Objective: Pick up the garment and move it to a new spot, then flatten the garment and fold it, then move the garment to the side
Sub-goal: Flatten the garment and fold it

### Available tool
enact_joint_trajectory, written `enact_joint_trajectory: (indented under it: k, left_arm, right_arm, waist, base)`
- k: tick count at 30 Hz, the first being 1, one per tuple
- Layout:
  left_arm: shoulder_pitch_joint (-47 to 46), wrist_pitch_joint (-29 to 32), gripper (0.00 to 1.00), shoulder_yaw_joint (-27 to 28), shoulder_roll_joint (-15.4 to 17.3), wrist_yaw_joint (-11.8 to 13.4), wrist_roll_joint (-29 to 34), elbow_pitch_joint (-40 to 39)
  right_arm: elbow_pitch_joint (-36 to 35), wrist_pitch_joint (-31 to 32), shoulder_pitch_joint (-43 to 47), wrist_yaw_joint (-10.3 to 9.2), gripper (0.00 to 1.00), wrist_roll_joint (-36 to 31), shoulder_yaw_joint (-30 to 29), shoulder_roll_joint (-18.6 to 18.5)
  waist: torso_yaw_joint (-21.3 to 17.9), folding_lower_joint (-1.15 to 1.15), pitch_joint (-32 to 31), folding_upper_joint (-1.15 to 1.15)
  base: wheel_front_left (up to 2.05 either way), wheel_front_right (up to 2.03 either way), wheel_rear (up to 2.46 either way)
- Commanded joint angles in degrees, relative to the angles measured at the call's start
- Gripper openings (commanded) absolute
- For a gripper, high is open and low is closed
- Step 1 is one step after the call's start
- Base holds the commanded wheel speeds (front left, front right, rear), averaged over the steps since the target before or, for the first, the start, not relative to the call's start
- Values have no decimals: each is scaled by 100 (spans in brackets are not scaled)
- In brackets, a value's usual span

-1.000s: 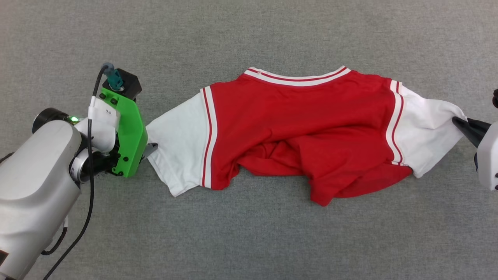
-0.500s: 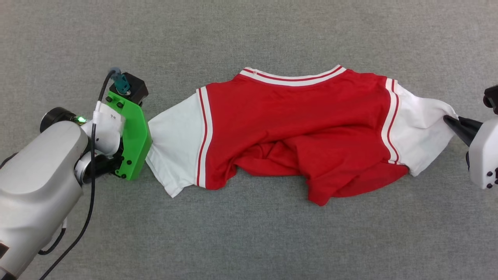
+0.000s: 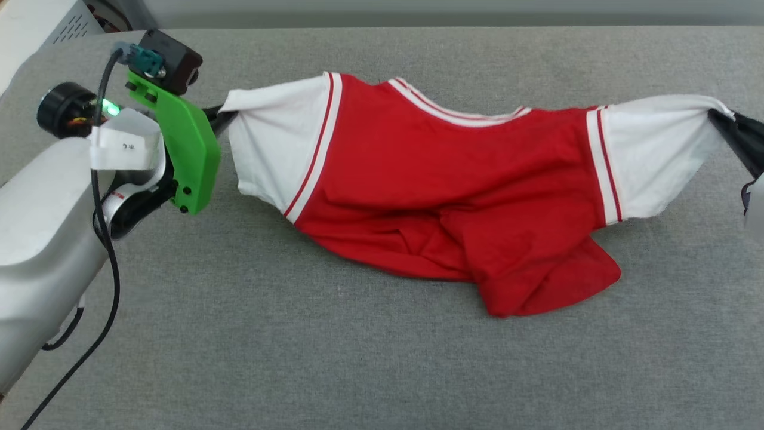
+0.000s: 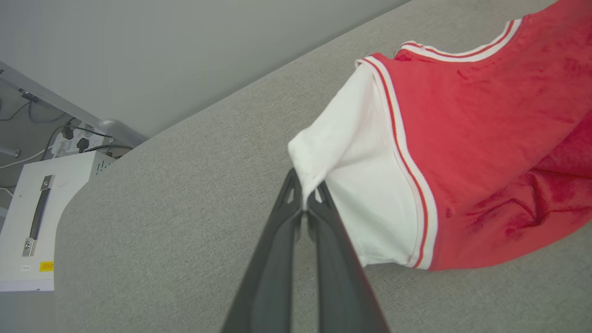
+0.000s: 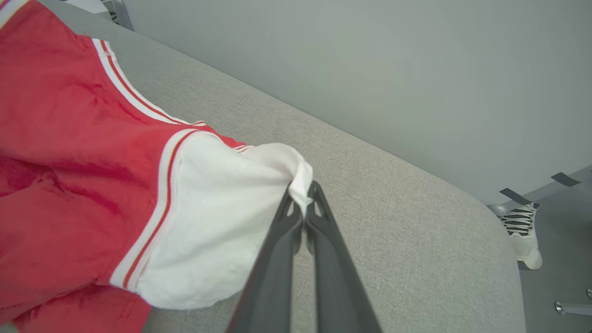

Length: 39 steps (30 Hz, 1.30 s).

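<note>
Jersey T-shirt [image 3: 441,179], red with white short sleeves, hung stretched across the middle of the grey worktop [image 3: 239,358], plain side up. Its sleeves were raised, while its rumpled red lower part sagged down to the cloth surface. The left pincer [image 4: 305,199] was closed on the edge of the left sleeve [image 4: 351,185], with a pinch of white cloth caught between its dark fingertips. The right pincer [image 5: 303,199] was likewise clamped on the bunched end of the right sleeve [image 5: 222,217]. The striped neckline [image 3: 453,110] lay on the far side. A green bracket [image 3: 185,143] on the left wrist stood just beside the left sleeve. Beyond the worktop's corner stood a white cabinet [image 4: 37,222], and a white shoe [image 5: 520,231] rested on the floor.
</note>
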Motion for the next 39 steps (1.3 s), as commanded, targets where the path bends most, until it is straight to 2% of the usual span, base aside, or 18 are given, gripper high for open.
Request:
enact_joint_trajectory:
  k: [1, 8, 14, 26, 39]
  left_arm:
    - [-176, -129, 0, 79, 50, 2, 91, -80]
    - [-640, -514, 0, 303, -11, 84, 308, -436]
    - [-1330, -662, 0, 493, -187, 114, 501, -425]
    - [-3385, -1521, 0, 649, -915, 46, 1269, 757]
    - [-5144, -2313, 0, 623, -1306, -11, 1464, 1980]
  right_arm:
    - [-10, -117, -140, -4, 0, -85, -90, -36]
    - [-82, -306, -596, -4, 0, -307, -281, -42]
    - [85, -337, -1472, -4, 0, -515, -357, 89]
    - [1452, -390, -4079, -4, 0, -1183, 12, 651]
    - [2858, -965, -6493, -4, 0, -1747, 585, 1078]
  waist:
    - [86, 0, -133, 25]
    - [121, 0, -158, 25]
    - [88, 0, 102, 25]
    - [-34, 0, 883, 25]
    - [-159, 0, 1263, 25]
  base:
    - [0, 0, 0]
    - [0, 0, 0]
    - [0, 0, 0]
    - [0, 0, 0]
    - [0, 0, 0]
